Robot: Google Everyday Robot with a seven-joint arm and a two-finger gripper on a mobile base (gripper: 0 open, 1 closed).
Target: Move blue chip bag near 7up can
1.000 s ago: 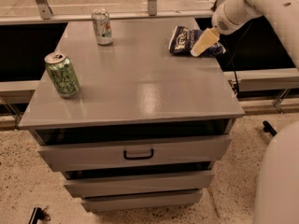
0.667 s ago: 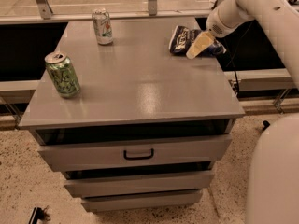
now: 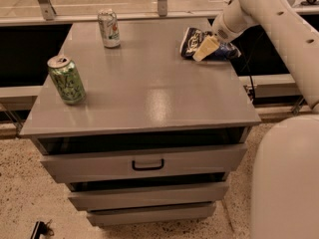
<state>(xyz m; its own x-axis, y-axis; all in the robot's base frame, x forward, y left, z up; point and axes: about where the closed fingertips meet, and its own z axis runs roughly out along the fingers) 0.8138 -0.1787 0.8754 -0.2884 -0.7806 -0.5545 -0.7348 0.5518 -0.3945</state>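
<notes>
The blue chip bag (image 3: 191, 40) lies crinkled on the grey cabinet top (image 3: 149, 83) at its far right. My gripper (image 3: 205, 49) hangs from the white arm that comes in from the upper right. It sits on top of the bag's middle and hides part of it. The 7up can (image 3: 108, 28), pale with green areas, stands upright at the far edge, left of centre and well apart from the bag.
A bright green can with black pattern (image 3: 66, 78) stands near the left edge of the top. The cabinet has drawers with a black handle (image 3: 148, 164) below. The robot's white body (image 3: 286, 178) fills the lower right. A rail runs behind the cabinet.
The arm and gripper have shifted a little to the left over the chip bag. Both cans have stayed in place.
</notes>
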